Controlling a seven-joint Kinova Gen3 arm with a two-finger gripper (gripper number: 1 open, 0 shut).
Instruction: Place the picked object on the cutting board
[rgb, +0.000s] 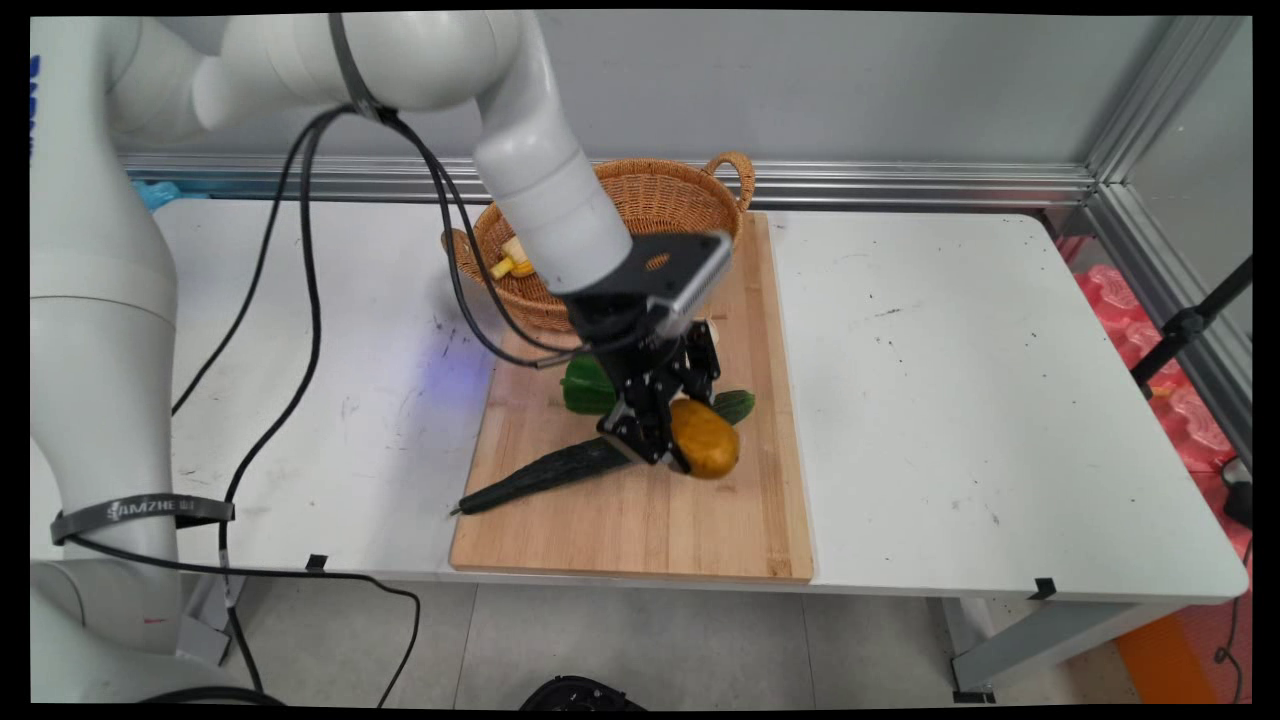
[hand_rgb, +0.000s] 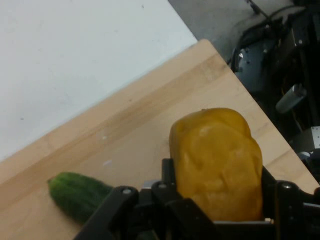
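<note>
Gripper (rgb: 672, 440) is clamped on a yellow-brown potato (rgb: 705, 438); hand view shows the potato (hand_rgb: 217, 162) wedged btwn the two fingers, filling the gap. Potato looks lifted just off the cutting board (rgb: 640, 520), though contact w/ the board can't be ruled out from these views.

On the board: a long dark cucumber (rgb: 545, 475) at about 8 o'clock from the gripper, tip pointing to the board's near-left corner; a green pepper (rgb: 587, 388) at about 10 o'clock, partly hidden by the arm; the cucumber's other end at about 1 o'clock, just beside the potato. Small pale item near the gripper's far side, too hidden to name.

Wicker basket (rgb: 700, 190) sits at 12 o'clock on the board's far end; a yellow-white thing (rgb: 512, 262) lies inside. So far: potato gripped, other veg on the board untouched.
</note>
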